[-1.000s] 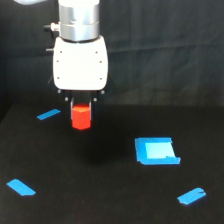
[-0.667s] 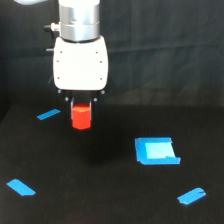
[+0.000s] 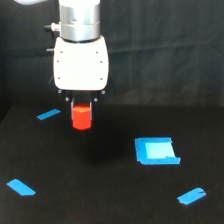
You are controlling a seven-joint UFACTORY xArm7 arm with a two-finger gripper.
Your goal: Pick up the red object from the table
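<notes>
The pincer grips the red hexagonal block at upper left, above the desk; a shallow hold risks slipping.

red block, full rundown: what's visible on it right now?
The red object is a small red-orange block with a plain matte look, standing upright, faceted sides hard to resolve in the blur. Its top sits tucked under the white arm head, where the claw is dark and mostly hidden; the fingers can just be made out on either side of it. It appears raised off the black table, with a faint dark shadow below. The nearest blue tape strip lies on the exterior view's left.
</notes>
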